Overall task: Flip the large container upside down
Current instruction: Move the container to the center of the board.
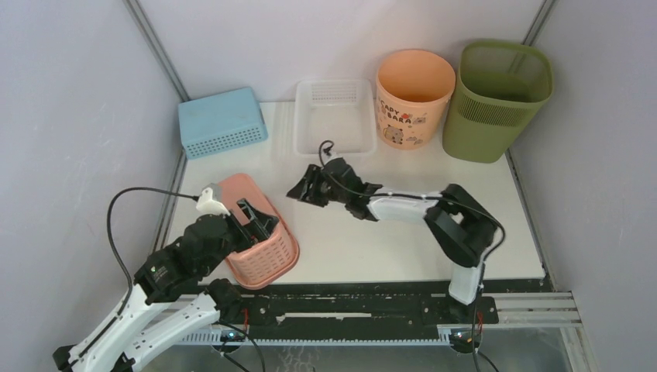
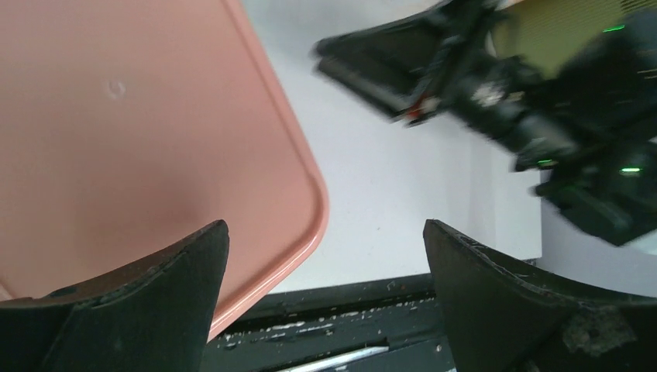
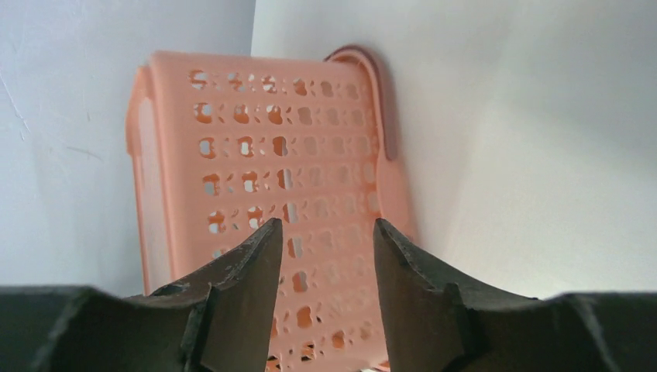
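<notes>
One green bin (image 1: 496,128) upright far right, left fingers (image 1: 249,215) wide open over pink basket (image 1: 270,256), right fingers (image 1: 304,188) part-open, empty

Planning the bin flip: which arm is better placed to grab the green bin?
Right, probably: the green bin stands in the far right corner, and the right gripper is open and empty. The left gripper hangs by the pink basket, at left.
</notes>
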Robot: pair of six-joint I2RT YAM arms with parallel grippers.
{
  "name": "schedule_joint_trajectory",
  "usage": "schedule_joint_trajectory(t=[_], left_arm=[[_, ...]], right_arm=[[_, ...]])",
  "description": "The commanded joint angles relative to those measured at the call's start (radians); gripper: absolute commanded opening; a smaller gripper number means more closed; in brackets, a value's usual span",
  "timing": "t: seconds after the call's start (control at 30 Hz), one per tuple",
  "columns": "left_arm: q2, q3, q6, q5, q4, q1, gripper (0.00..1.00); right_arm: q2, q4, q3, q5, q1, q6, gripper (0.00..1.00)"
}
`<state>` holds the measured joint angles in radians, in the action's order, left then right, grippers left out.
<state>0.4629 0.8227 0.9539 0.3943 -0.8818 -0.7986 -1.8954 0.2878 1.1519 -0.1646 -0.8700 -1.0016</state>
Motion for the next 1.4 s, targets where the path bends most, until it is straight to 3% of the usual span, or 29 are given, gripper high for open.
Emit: schedule_joint_trajectory(t=[0.0,0.37,0.57,0.77,1.03,1.37], left_arm=[[-0.025,-0.048,0.059,-0.068,-0.014,0.004,1.0],[-0.022,0.037,0.078,-0.198,-0.039,-0.019,1.0],[-0.081,0.045,0.072,-0.138,-0.005,-0.02,0.99],[-0.08,0.09,0.047,-0.057,-0.015,-0.019,0.98],[-0.173,0.129,0.028,0.044,-0.023,-0.019,0.97],[-0.215,0.156,0.029,0.078,-0.075,-0.019,0.96]], right_arm=[[0.207,-0.077,-0.073,0.057,0.051,0.146,0.56],[0.379,-0.181,-0.253,0.037,0.04,0.268,0.56],[0.465,-0.168,-0.306,0.016,-0.158,0.38,0.55],[0.483,-0.02,-0.353,-0.052,-0.348,0.414,0.54],[0.242,0.292,-0.294,-0.172,-0.428,0.428,0.54],[-0.128,0.227,0.167,-0.269,-0.316,0.448,0.54]])
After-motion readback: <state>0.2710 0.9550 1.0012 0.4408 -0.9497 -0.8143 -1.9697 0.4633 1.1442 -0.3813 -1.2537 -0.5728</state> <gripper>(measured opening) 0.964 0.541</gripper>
